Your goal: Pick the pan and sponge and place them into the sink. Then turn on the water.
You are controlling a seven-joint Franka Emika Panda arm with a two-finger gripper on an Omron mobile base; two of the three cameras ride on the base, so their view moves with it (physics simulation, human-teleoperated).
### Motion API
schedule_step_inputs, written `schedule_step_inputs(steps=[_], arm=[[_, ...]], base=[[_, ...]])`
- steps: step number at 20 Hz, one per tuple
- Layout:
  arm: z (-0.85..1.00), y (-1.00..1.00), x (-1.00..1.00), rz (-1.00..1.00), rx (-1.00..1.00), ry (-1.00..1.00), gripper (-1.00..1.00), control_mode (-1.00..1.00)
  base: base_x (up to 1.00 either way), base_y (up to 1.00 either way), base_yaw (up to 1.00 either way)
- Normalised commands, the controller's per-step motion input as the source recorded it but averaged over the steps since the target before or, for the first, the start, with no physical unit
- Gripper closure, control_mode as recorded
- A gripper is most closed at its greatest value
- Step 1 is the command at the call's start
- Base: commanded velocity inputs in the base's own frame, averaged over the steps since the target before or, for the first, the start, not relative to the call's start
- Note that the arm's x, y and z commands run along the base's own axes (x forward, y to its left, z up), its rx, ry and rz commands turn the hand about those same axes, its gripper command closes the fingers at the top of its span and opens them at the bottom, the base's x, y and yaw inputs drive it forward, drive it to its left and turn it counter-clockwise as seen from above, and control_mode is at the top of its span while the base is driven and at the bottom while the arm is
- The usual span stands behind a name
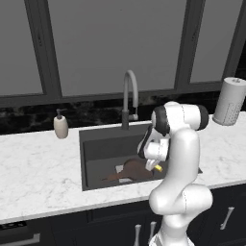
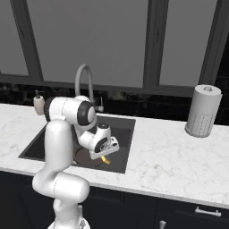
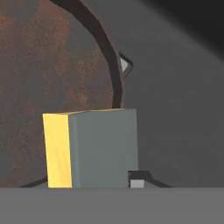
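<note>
Set into the white marble counter [image 1: 38, 178], the sink [image 1: 103, 144], a dark grey basin, lies under the arched grey faucet [image 1: 129, 93] at its far rim; no stream falls from the spout. Paper towel roll [image 1: 229, 101] stands far right on the counter, soap dispenser [image 1: 60, 126] far left of the basin.

Arm: elbow raised above the sink's near right part, forearm folded down, wrist bent so the hand reaches into the basin.

Pan [image 1: 136, 169] lies flat on the sink floor, near side, partly over the light drain plate [image 1: 120, 169]. Long axis runs left to right; its slim handle points left and slightly near, bowl to the right, under the hand.

Gripper [image 2: 105, 157]: jaws closed on the sponge [image 3: 89, 148], held just above the pan. In the hand view the sponge fills the space between the fingers, yellow layer to one side, grey-green scouring face toward the camera, rusty pan bowl behind it. A yellow corner shows below the hand in both base views.
</note>
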Motion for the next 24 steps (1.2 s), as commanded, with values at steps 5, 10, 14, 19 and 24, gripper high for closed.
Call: schedule_step_inputs(steps=[5, 10, 14, 19, 24], arm=[[0.0, 0.01, 0.01, 0.0, 0.0, 0.0, -1.0, -1.0], [0.03, 0.0, 0.0, 0.0, 0.02, 0.0, -1.0, -1.0], [0.51, 0.0, 0.0, -0.03, 0.01, -0.01, -1.0, -1.0], [0.98, 0.0, -0.04, -0.08, 0.0, 0.0, -1.0, -1.0], [1.0, 0.0, -0.16, -0.09, 0.0, -0.06, -1.0, -1.0]], base=[[0.0, 0.0, 0.0], [0.0, 0.0, 0.0], [0.0, 0.0, 0.0], [0.0, 0.0, 0.0], [0.0, 0.0, 0.0]])
